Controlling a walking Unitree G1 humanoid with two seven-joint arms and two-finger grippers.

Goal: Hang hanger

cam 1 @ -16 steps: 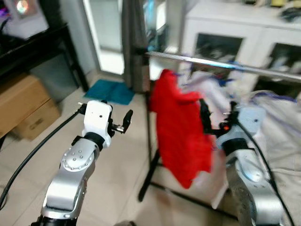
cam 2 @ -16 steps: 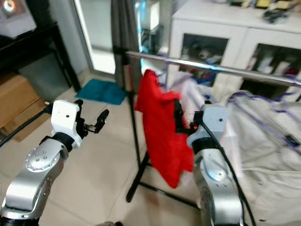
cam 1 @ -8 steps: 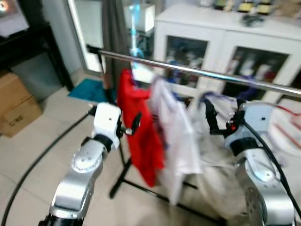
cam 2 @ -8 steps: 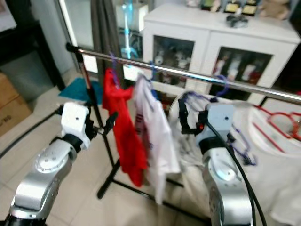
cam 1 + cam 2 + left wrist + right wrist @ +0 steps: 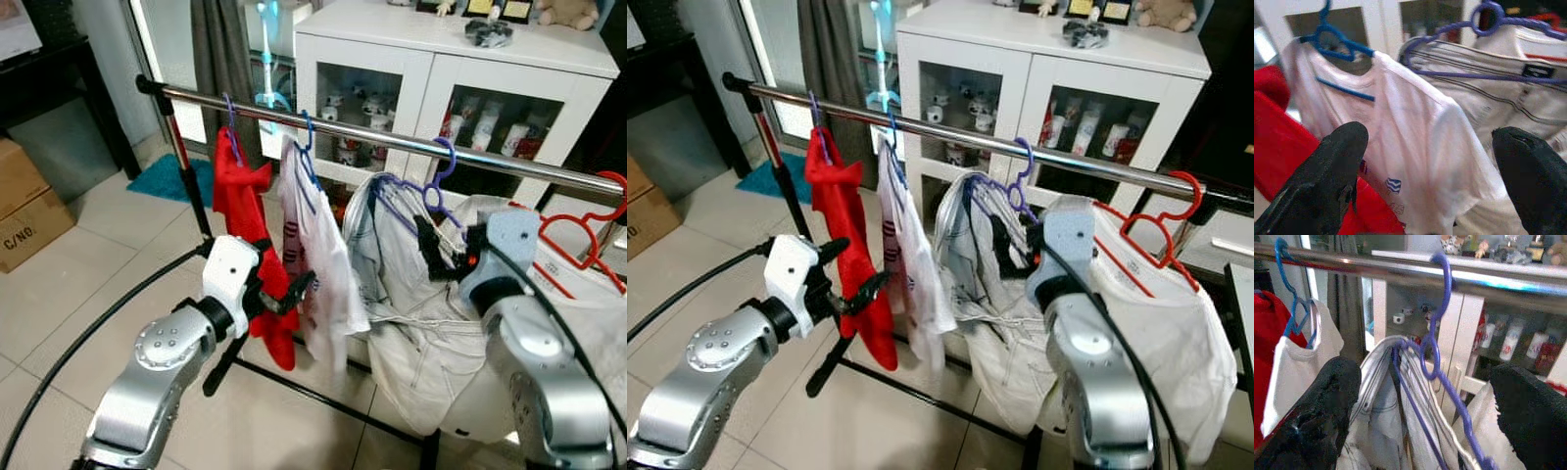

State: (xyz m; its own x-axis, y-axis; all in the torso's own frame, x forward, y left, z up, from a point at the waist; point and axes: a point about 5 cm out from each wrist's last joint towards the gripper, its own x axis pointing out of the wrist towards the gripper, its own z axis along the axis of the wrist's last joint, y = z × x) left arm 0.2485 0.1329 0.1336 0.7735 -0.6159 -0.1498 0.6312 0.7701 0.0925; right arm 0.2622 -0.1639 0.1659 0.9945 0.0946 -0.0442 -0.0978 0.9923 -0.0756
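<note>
From the head views, a steel rail (image 5: 392, 137) is running across in front of a white cabinet (image 5: 441, 69), and four hangers are sitting on it: one carrying a red garment (image 5: 245, 206), a blue hanger (image 5: 306, 147) with a white T-shirt (image 5: 318, 255), a purple hanger (image 5: 1014, 186) with a pale striped garment (image 5: 970, 274), and a red hanger (image 5: 1161, 220) under another white garment. The left tool (image 5: 284, 294) is hovering in front of the red garment and T-shirt, fingers spread and holding nothing. The right tool (image 5: 436, 255) is hanging just below the purple hanger, close to its wire; whether it is touching is hard to judge here.

In the left wrist view, the left tool's fingers (image 5: 1327, 181) are standing wide apart, framing the T-shirt without gripping it.

In the right wrist view, the purple hanger's hook (image 5: 1442, 289) is resting over the rail, and the right tool's fingers (image 5: 1322, 406) are spread on either side, empty.

The right tool is still moving in to grasp the purple hanger. The rail's right end is being cut off.
</note>
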